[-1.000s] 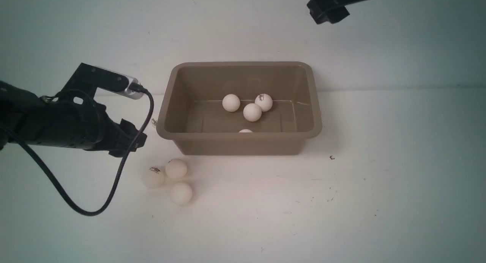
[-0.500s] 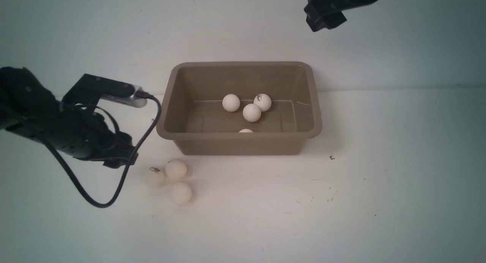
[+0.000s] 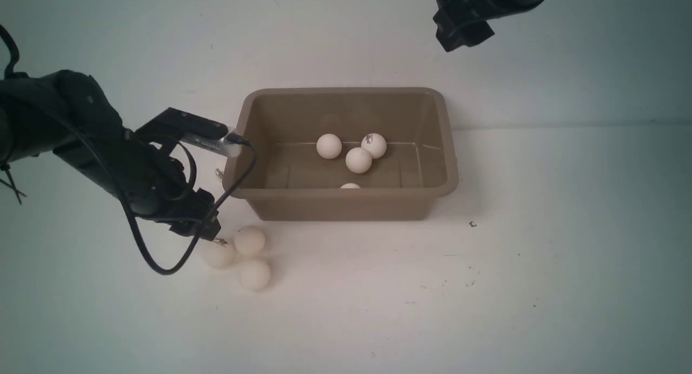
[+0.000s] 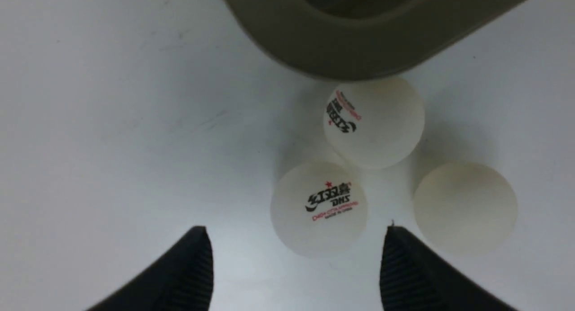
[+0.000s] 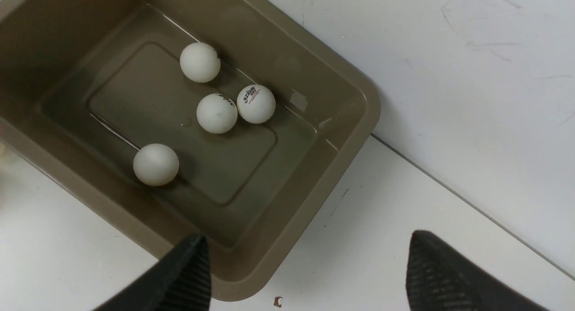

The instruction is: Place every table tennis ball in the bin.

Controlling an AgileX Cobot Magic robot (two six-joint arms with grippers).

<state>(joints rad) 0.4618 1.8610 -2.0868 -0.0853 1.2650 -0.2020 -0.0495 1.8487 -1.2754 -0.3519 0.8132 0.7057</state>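
One brown-grey bin [image 3: 346,206] is the largest of the task's things, standing on the white table [image 3: 540,287] in the front view, its near wall hiding most of one ball [image 3: 350,186] inside, so that only a thin cap shows above the rim. The right wrist view shows that ball whole, but cuts off a corner of the bin; the left wrist view catches only a dark, soft-edged part of the rim. Both arms run out of the front picture. The left gripper [image 4: 296,243] is spread open and grips nothing, its fingers cut off by the picture's edge in its wrist view; in the front view a black cable [image 3: 132,222] crosses in front of it and its fingertips are hard to make out against its dark body. The right gripper [image 5: 310,252], beyond the bin, is also open and empty, its fingers likewise cropped in the wrist view. Smallest are the white balls: four lie in the bin, two of them [image 5: 217,113] [image 5: 256,104] touching and another [image 5: 200,62] near them. Outside, three balls [image 3: 217,253] [image 3: 250,241] [image 3: 254,274] sit on the table by the bin's near left corner, the first partly covered by the left gripper. Beside the bin's left wall, a scrap of dark print [image 3: 219,174] peeks out, too little to identify.
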